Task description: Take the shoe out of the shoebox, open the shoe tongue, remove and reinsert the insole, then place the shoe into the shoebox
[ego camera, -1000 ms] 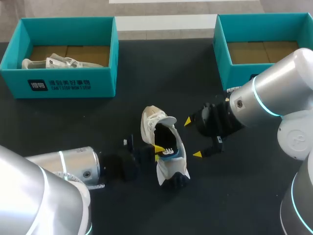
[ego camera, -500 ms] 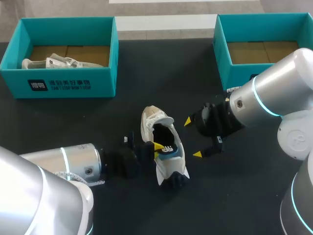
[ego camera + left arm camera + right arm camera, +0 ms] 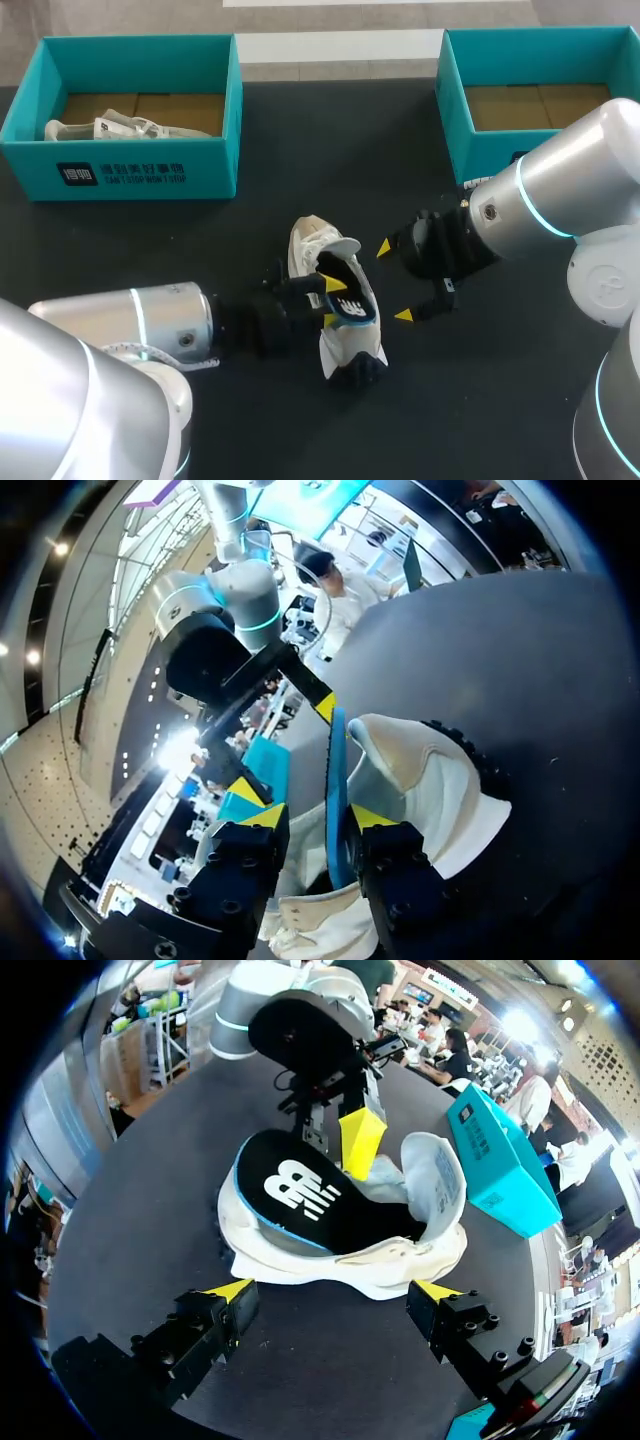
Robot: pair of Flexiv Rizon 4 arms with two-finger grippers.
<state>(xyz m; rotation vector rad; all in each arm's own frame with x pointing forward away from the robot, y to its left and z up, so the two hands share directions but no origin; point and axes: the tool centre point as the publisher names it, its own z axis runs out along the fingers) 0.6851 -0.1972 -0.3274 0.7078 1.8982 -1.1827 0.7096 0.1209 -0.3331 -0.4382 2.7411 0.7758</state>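
The left gripper [image 3: 317, 818] is clamped on the blue-edged insole [image 3: 336, 770], which stands on edge between its yellow tips. In the head view one tip lies on top of the insole and the other is partly hidden at its edge. The insole tilts up out of the white shoe [image 3: 333, 340], its black face toward the right arm, its far end lost inside the shoe.

The right gripper [image 3: 335, 1295] hangs just beside the shoe with its fingers spread wide and nothing between them, clear of the shoe's side.

The shoe lies on the dark table [image 3: 300, 150], between the two grippers and outside both boxes. The left shoebox [image 3: 140, 175] holds a second shoe [image 3: 110, 127], mostly hidden by the box wall. The right shoebox [image 3: 480, 150] is cut off at the frame edge and partly covered by the right arm.
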